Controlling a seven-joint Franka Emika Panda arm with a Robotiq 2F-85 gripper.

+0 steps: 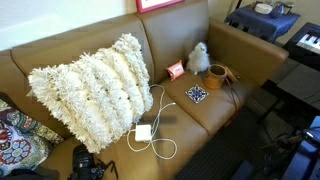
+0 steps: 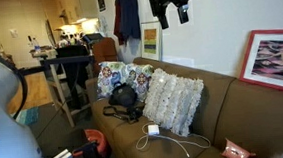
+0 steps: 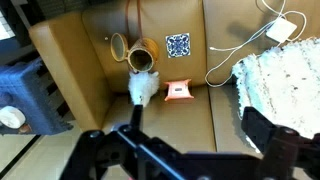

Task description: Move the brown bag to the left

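The brown bag (image 1: 217,75) is a small round tan pouch with a thin dark strap. It lies on the sofa's right seat cushion, next to a white fluffy toy (image 1: 199,57). In the wrist view the bag (image 3: 140,50) lies just beyond the toy (image 3: 142,88). My gripper (image 3: 200,130) is open and empty, high above the sofa and far from the bag. It shows at the top edge of an exterior view (image 2: 171,7). The bag is out of that view.
A flat blue-patterned square (image 1: 197,94) and a small orange item (image 1: 175,70) lie near the bag. A big white shaggy pillow (image 1: 95,85) fills the sofa's middle. A white charger with cable (image 1: 143,132) lies in front of it. A black camera (image 1: 88,163) sits at the left.
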